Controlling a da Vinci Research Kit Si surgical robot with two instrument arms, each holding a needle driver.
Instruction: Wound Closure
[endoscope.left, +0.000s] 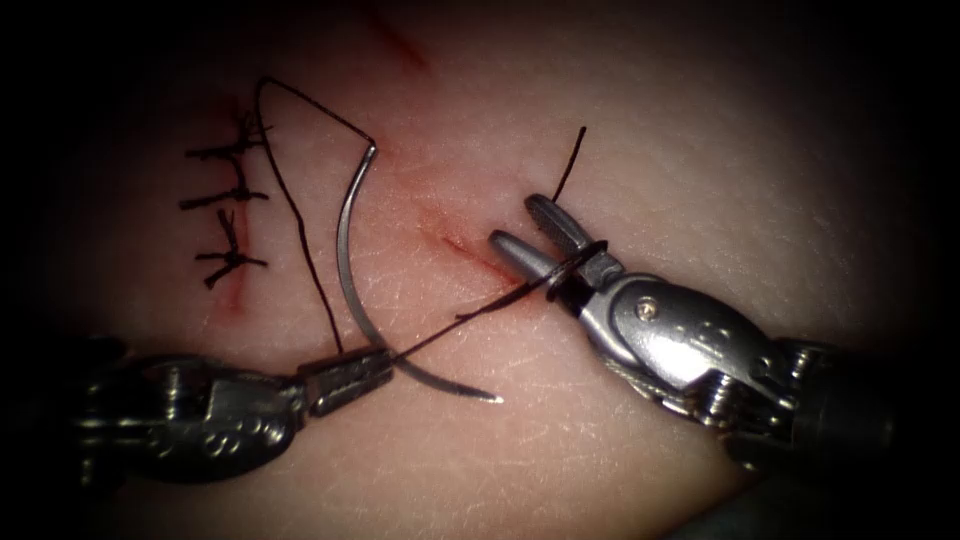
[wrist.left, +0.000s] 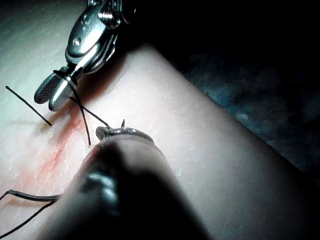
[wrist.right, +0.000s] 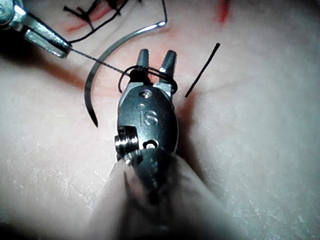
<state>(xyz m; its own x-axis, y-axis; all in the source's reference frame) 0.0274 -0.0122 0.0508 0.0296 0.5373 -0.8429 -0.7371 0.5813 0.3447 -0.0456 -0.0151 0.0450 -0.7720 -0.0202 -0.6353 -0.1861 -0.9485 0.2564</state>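
Where marked "15", right tool gapes.

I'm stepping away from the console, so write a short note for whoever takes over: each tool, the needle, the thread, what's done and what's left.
Left tool: jaws shut on the thread, close beside the needle.
Right tool: jaws open, holding nothing; the thread is looped around it behind the jaws.
Needle: lying free on the tissue, not in it, held by neither tool.
Done: three stitches at the left.
Left: the red cut at the middle is open; a short thread end lies beside it.
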